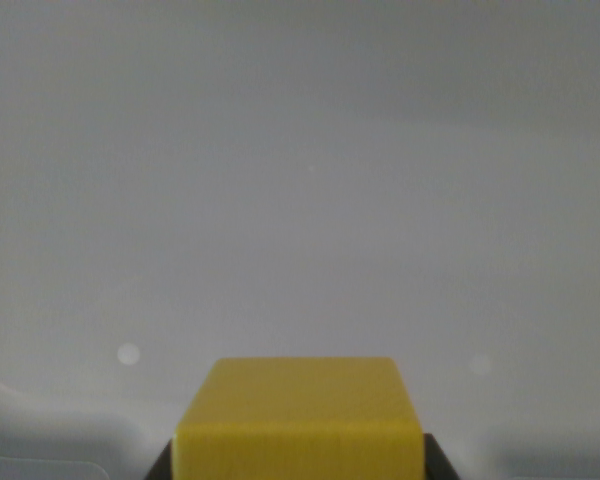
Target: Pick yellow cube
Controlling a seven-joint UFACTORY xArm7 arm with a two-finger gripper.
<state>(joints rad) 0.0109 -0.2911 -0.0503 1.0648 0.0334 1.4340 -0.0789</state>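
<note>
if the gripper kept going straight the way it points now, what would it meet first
The yellow cube already sits between the dark fingers. Beyond it only the pale grey surface shows, likely met next, though depth is unclear.

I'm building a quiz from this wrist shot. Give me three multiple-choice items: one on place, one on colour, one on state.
1. Where does the cube sit in the wrist view?
A. bottom centre
B. top left
C. far right edge

2. What colour is the cube?
A. red
B. yellow
C. blue

3. What flanks the cube's lower corners?
A. dark claw parts on both sides
B. a person's hand
C. a second cube

Answers:
1 A: the matte yellow plastic cube fills the lower middle, above it only the plain pale grey surface.
2 B: its top and front faces are yellow.
3 A: dark pieces of the claw show at both lower corners; actual contact cannot be confirmed.
</note>
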